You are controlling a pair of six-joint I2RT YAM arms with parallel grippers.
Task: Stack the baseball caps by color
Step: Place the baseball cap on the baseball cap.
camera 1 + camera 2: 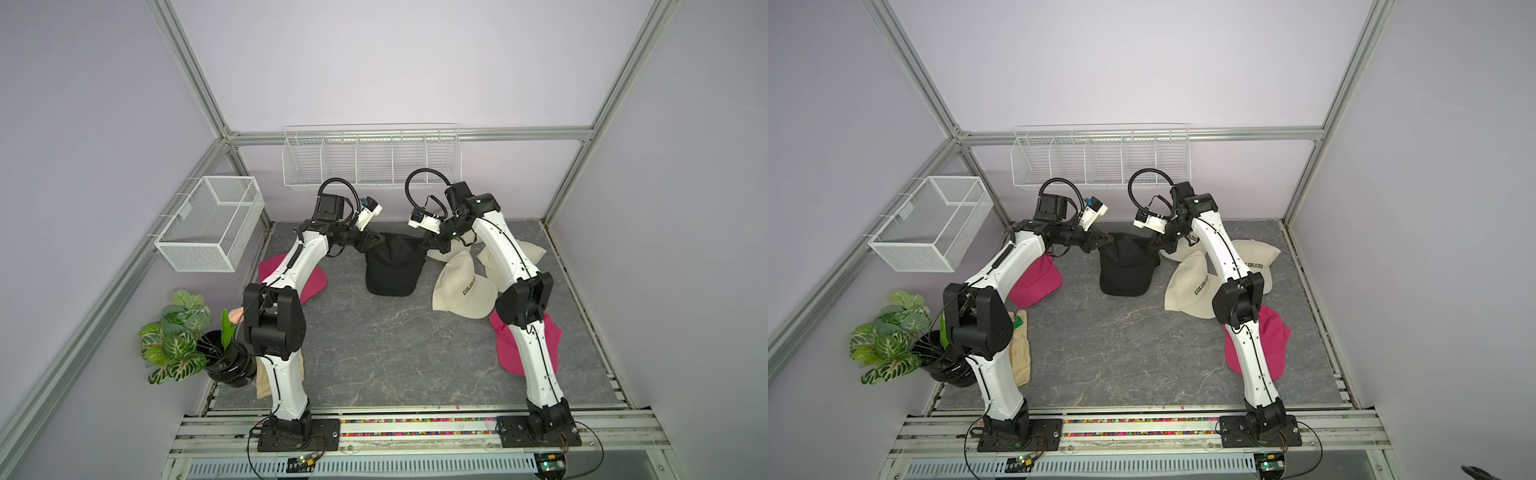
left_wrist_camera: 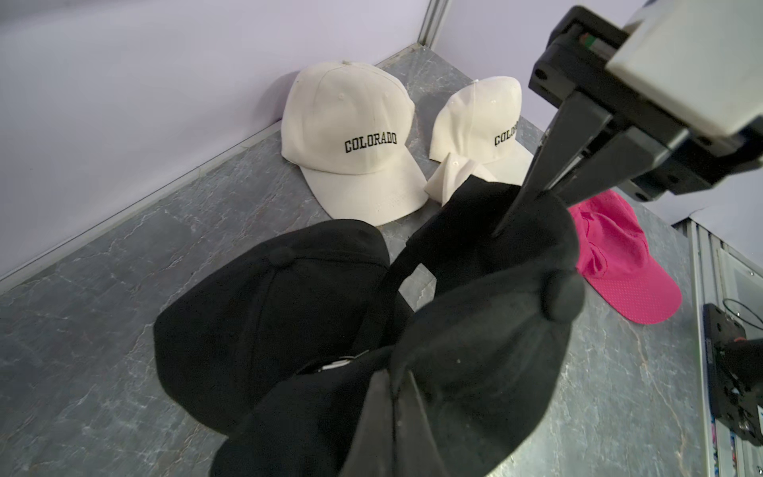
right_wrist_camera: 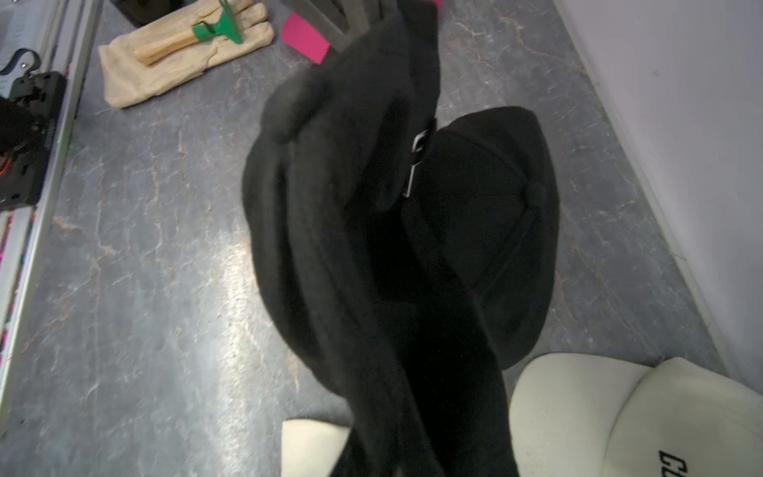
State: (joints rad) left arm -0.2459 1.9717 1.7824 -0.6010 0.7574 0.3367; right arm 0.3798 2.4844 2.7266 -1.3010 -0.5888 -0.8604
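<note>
A black baseball cap (image 1: 392, 266) hangs between my two grippers at the back middle of the table. My left gripper (image 2: 398, 382) is shut on one side of its crown. On the opposite side my right gripper (image 1: 423, 245) is shut on its edge; its fingers (image 2: 536, 186) pinch the fabric. Under the held cap a second black cap (image 2: 256, 305) lies on the table. Three cream "COLORADO" caps (image 1: 1192, 286) (image 1: 1258, 259) (image 1: 1185, 245) lie to the right. One pink cap (image 1: 311, 280) lies under my left arm, and another pink cap (image 1: 546, 345) lies under my right arm.
A beige glove (image 3: 165, 62) with a green-headed tool (image 3: 219, 27) on it lies at the front left, beside a potted plant (image 1: 183, 336). A wire basket (image 1: 208, 224) hangs on the left wall. A wire rack (image 1: 370, 160) runs along the back wall.
</note>
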